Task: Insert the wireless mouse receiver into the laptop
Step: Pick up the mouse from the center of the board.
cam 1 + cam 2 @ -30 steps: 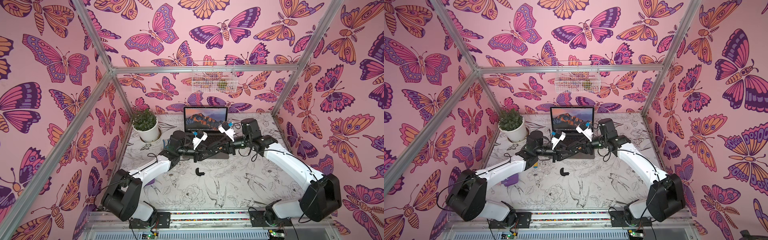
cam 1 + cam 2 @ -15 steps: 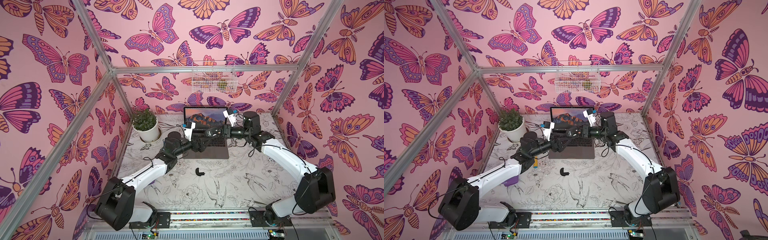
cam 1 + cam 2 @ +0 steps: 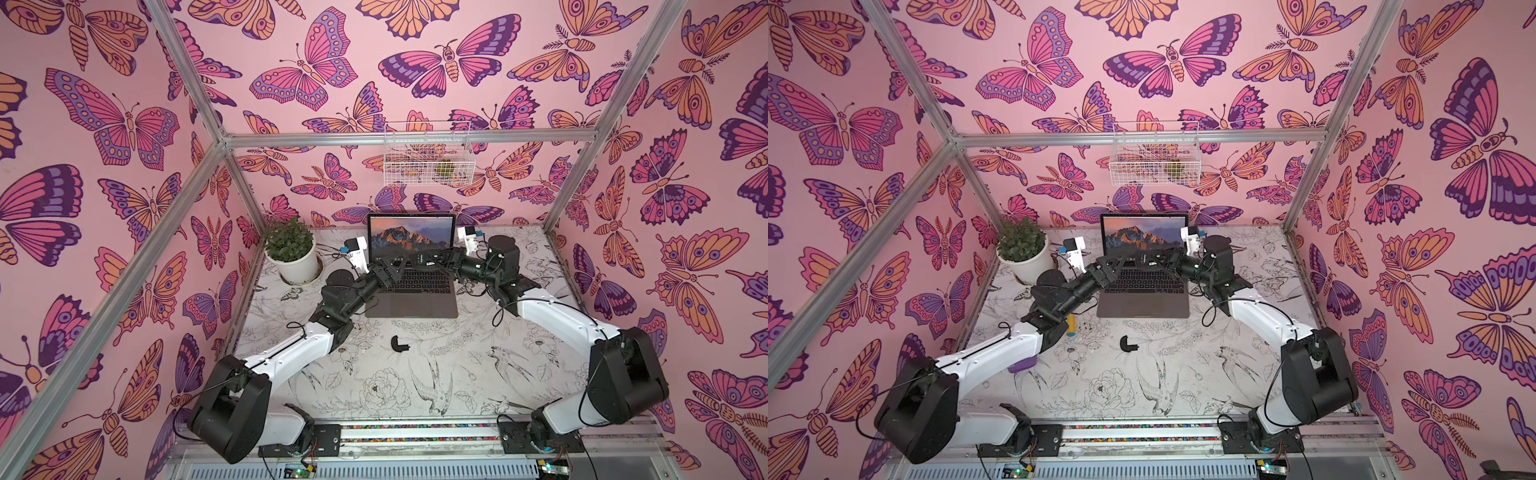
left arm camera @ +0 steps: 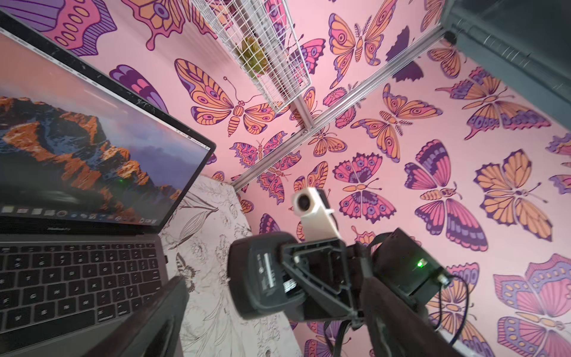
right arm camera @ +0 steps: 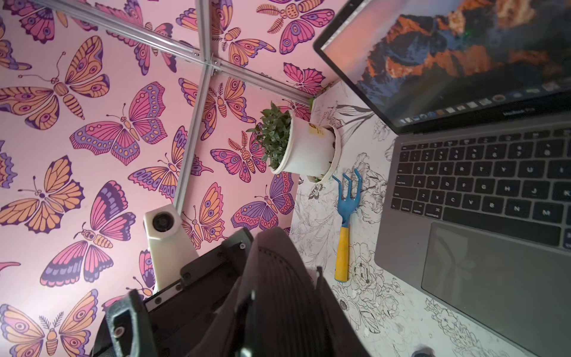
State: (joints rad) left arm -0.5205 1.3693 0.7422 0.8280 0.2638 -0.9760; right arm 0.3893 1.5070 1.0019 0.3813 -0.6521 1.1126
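Both arms have moved back to hover over the back keys of the laptop (image 3: 415, 301) on the counter (image 3: 436, 374), the left end effector (image 3: 395, 266) now spread wide and empty, the right end effector (image 3: 431, 258) pinching the wireless mouse (image 4: 262, 278) above those keys.

Table (image 3: 478, 374): laptop (image 3: 415, 299) at rear centre, open, screen at back. Potted plant (image 3: 293, 255) in rear-left corner, left of laptop. Hand fork (image 5: 344, 235) flat on table, between plant and laptop. Wire basket (image 3: 428, 153) on back wall, above laptop. Small curved piece (image 3: 399, 344) on table, before laptop. Wireless mouse (image 4: 262, 278) in right tool (image 3: 430, 258), off the table.
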